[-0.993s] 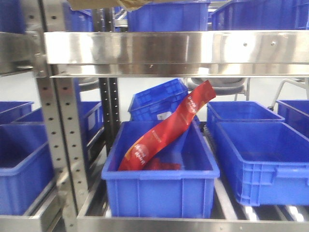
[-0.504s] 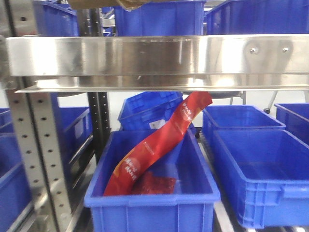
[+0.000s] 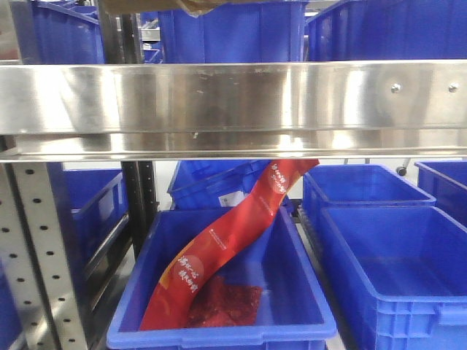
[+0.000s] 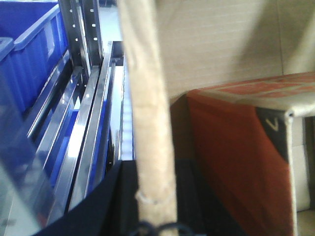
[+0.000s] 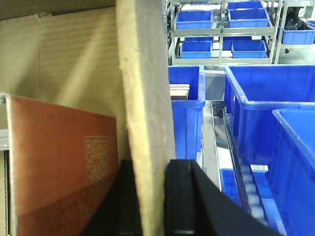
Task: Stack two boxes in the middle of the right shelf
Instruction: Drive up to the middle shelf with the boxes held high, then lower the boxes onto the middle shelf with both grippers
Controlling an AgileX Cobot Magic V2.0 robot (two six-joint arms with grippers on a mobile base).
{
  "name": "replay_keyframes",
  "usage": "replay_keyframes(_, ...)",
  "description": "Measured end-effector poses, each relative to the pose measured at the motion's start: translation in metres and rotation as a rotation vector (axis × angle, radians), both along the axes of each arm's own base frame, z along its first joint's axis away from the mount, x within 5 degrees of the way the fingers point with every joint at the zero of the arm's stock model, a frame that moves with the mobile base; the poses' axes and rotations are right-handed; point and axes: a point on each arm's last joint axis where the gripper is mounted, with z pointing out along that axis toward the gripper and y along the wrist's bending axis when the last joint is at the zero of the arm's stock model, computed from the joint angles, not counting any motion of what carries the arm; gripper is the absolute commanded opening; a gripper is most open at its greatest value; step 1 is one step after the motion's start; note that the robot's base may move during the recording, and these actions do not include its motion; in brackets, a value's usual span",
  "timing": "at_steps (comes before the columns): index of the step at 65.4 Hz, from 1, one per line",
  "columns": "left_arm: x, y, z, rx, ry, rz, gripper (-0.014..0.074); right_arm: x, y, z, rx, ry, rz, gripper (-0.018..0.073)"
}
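Steel shelf above blue bins; both grippers pinch box walls

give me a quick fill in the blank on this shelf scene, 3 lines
1. The long red packet leans out of a ____ bin.
2. The right hand is clamped on a cardboard ____.
3. The shelf lip is made of shiny ____.

Missing words: blue; flap; steel
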Motion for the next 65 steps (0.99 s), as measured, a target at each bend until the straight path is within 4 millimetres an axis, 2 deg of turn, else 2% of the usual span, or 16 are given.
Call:
replay_keyframes(40,0.0,0.0,0.0,0.0,0.0,0.0,-0.0111,0.0,0.0,0.0,-0.001,0.004,-0.002,-0.0162)
replay_keyframes(56,-0.001,0.0,-0.002,-0.007,0.029,0.007,-0.0111,-0.009,0.007,-0.021,-0.023,0.233,-0.077,-0.0162)
replay_keyframes(65,-0.003,0.001,-0.008,-0.025,0.094,0.019,-0.0111,-0.012,0.007,-0.027,-0.017,0.306,-0.103,-0.0162)
